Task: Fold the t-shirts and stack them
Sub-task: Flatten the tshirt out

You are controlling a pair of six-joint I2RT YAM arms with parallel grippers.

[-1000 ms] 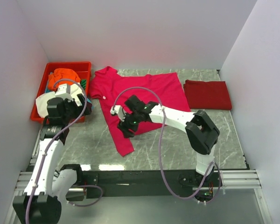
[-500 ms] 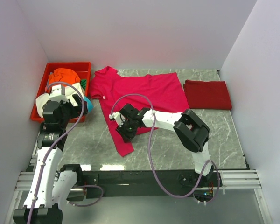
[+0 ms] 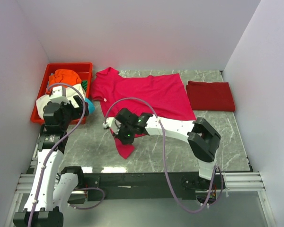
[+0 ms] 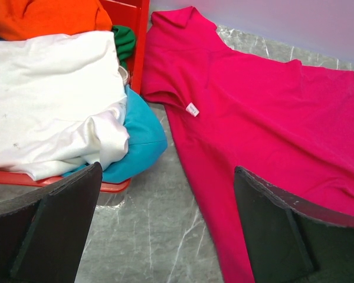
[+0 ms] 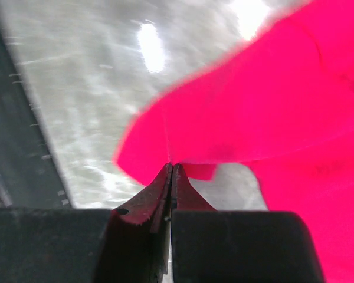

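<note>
A bright pink-red t-shirt lies spread on the marble table, collar toward the far left. My right gripper is shut on its lower left edge, and the pinched cloth lifts off the table just past the closed fingertips. Over the tray's near right corner my left gripper stands open with nothing between its fingers. Under it I see bare table and the shirt's side. A darker red t-shirt lies folded at the far right.
The red plastic tray at the far left holds an orange shirt, a white one, a teal one spilling over its rim, and something green. White walls close in the table on three sides.
My right gripper has moved left along the shirt's lower edge and shut on it, drawing the hem up. The left arm shifted slightly and stays open.
</note>
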